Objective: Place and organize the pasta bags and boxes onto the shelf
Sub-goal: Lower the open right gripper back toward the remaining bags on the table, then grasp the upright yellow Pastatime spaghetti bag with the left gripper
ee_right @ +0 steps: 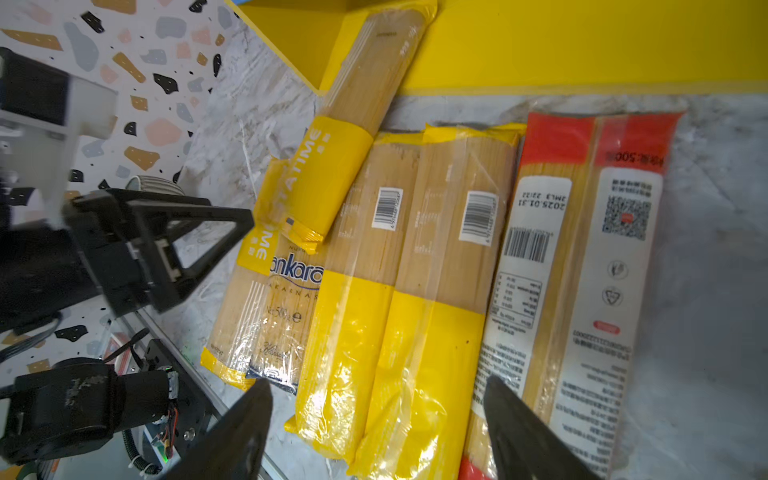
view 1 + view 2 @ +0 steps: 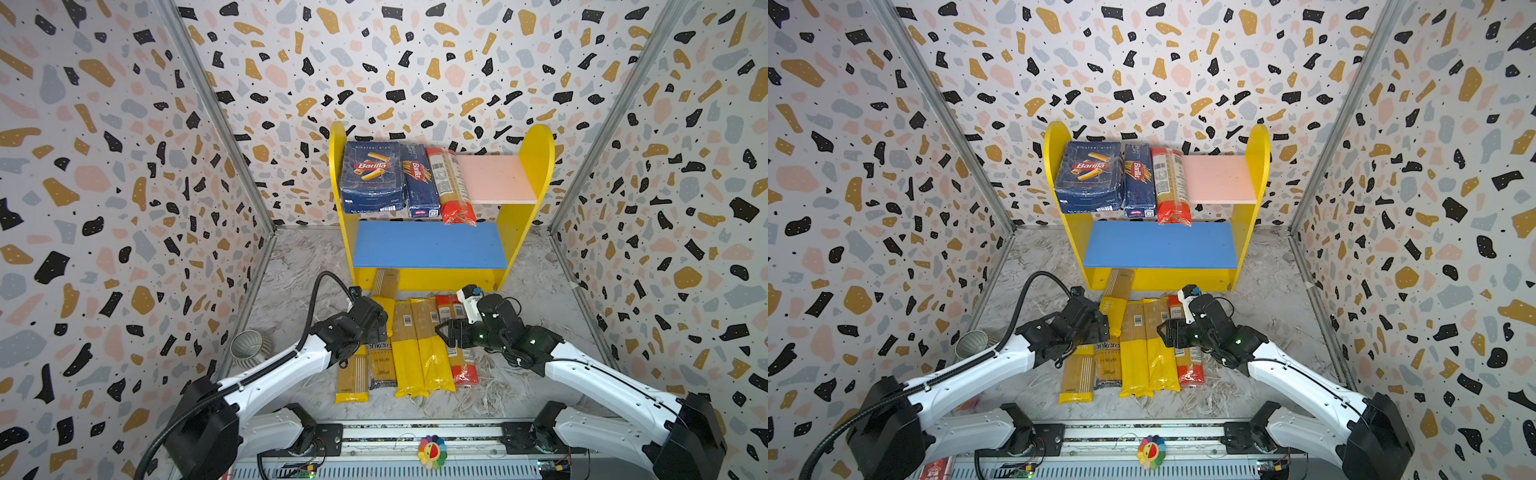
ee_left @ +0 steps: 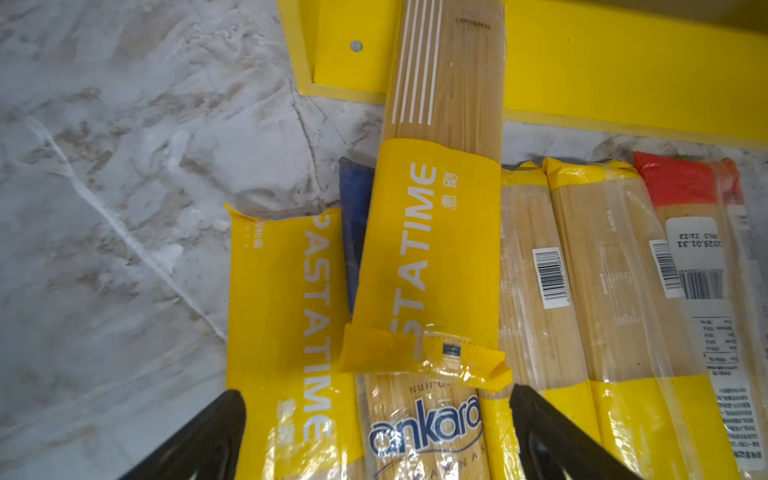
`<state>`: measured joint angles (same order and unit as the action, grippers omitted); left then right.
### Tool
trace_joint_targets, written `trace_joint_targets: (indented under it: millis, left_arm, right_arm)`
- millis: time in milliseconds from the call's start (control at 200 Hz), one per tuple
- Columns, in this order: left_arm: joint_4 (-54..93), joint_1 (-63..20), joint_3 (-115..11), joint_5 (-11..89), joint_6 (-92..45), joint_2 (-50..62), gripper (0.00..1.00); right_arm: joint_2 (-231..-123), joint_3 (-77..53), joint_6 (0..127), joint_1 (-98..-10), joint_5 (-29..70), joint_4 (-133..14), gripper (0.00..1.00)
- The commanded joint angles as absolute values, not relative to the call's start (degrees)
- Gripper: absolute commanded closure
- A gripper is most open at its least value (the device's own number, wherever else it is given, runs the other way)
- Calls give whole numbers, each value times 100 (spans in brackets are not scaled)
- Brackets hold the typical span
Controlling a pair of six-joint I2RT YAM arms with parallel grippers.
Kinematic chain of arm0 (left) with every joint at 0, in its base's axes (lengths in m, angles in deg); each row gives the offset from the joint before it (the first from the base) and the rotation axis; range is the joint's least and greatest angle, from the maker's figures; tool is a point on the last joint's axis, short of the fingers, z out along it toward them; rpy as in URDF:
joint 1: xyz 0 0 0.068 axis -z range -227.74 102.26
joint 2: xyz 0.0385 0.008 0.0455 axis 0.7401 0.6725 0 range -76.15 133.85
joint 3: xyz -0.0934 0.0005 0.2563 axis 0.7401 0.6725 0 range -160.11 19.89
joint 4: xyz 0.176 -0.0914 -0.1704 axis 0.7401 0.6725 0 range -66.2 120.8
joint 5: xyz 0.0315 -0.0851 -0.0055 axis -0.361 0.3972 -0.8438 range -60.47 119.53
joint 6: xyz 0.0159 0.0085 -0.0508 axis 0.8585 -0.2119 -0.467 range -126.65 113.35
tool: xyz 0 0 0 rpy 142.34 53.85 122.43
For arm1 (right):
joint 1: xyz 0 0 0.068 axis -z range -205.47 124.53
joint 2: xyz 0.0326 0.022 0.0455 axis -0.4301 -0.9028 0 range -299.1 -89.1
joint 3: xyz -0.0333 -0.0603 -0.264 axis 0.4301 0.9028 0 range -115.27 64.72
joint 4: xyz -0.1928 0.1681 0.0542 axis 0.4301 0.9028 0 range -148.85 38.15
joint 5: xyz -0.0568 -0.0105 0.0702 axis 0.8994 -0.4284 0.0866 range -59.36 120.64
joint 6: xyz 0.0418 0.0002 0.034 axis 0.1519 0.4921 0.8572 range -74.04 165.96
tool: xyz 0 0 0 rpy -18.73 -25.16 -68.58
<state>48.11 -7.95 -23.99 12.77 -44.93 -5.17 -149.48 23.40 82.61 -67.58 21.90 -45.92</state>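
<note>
The shelf (image 2: 536, 166) holds the wide pasta box (image 2: 372, 176), the narrow box (image 2: 419, 180) and a red-ended bag (image 2: 451, 185) on its pink board; the blue board (image 2: 428, 245) is bare. Several bags lie side by side on the floor: a PASTATIME bag (image 3: 286, 299), the ankara bag (image 3: 424, 428), two yellow-ended bags (image 1: 374, 332) and red-ended bags (image 1: 582, 257). Another PASTATIME bag (image 3: 432, 232) lies slanted over them, its far end against the shelf base. My left gripper (image 3: 376, 392) hangs open over the ankara bag. My right gripper (image 1: 378, 382) is open above the yellow-ended pair.
A ribbed cup (image 2: 248, 348) stands by the left wall. Patterned walls close in on three sides. The arm rail (image 2: 415, 436) with a flower toy (image 2: 432, 452) runs along the front edge.
</note>
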Motion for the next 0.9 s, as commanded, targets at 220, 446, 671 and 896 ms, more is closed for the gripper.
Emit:
trace_joint_targets:
  millis: [220, 446, 671, 896]
  left_arm:
    - [4312, -991, -3552, 1352, -3782, 1048, 0]
    - [4080, -1197, -3751, 1288, -3645, 1806, 0]
    - [3735, -1328, -3693, 1539, -3618, 2212, 0]
    - [3564, -1355, -3762, 1626, -3626, 2522, 0]
  right_arm:
    - [-14629, 2523, 7884, -5922, 1350, -4678, 18]
    - [-14432, 2691, 7679, -5377, 938, -4593, 17]
    - [-14412, 2779, 7561, -5035, 635, -4598, 18]
    - [-14416, 2849, 7550, -4962, 561, -4617, 18]
